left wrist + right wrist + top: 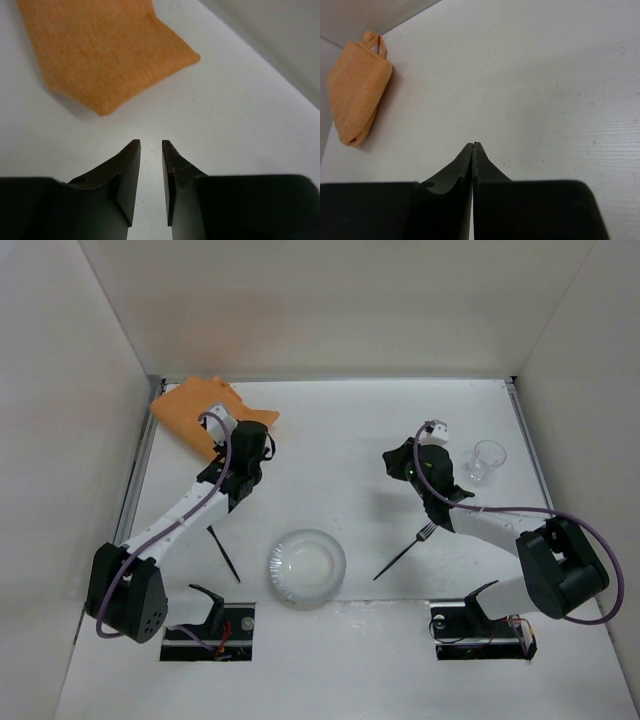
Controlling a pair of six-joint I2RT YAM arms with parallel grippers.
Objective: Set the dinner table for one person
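Note:
The dinner table is a white tabletop with white walls. A folded orange placemat lies at its back left corner. My left gripper hovers just right of the placemat; in the left wrist view its jaws stand a little apart and hold nothing, with the placemat ahead. My right gripper is at mid table, shut and empty, pointing left toward the far placemat. A clear plate lies near the front centre, a dark knife to its left and a fork to its right.
A clear drinking glass stands at the right, just beyond my right wrist. Metal rails run along the table's side edges. The arm bases sit at the near edge.

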